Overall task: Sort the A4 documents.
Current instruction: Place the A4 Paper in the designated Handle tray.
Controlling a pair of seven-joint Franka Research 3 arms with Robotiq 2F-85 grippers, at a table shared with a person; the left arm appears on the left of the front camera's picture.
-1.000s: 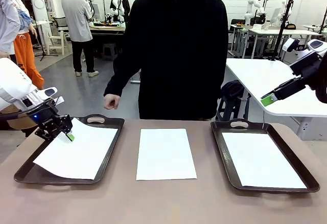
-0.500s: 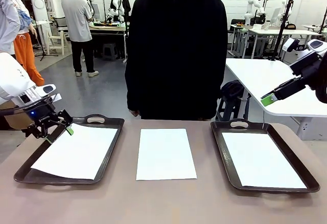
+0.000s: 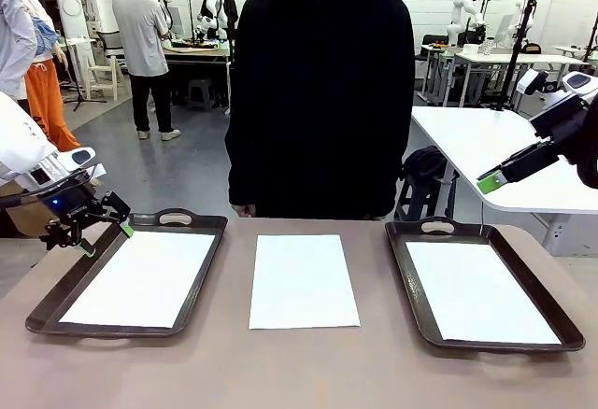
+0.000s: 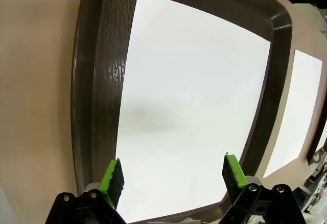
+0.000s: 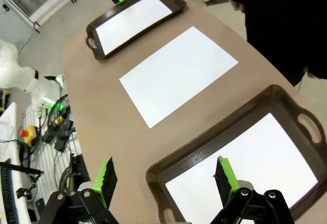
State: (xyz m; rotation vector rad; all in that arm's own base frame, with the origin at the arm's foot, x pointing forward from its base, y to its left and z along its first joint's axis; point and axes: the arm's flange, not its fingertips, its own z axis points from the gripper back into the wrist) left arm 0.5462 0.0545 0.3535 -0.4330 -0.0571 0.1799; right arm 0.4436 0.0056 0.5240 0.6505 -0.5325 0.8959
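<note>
One thin white paper sheet (image 3: 140,278) lies flat in the dark brown handled left tray (image 3: 56,292), a second sheet (image 3: 481,292) in the right tray (image 3: 405,278) — sorted, I'd say. A third sheet (image 3: 302,280) waits on the brown bench (image 3: 299,372) between them. The left gripper (image 3: 106,239), spread wide and empty, hovers by its tray's far edge — the right gripper (image 3: 489,183), likewise open, is aloft.

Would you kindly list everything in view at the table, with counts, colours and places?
Table: one, brown, under everything.
Dark brown rectangular trays with handles: two, dark brown; left end, right end.
Thin white A4 paper sheets: three showing, white; one in the left tray, one on bare table between, one in the right tray.
Person in a black jacket: one, standing at the far side.
Left gripper: one, black, green pads, jaws open, above the left tray's far left corner.
Right gripper: one, black, green pads, jaws open, raised above the table's right end.
</note>
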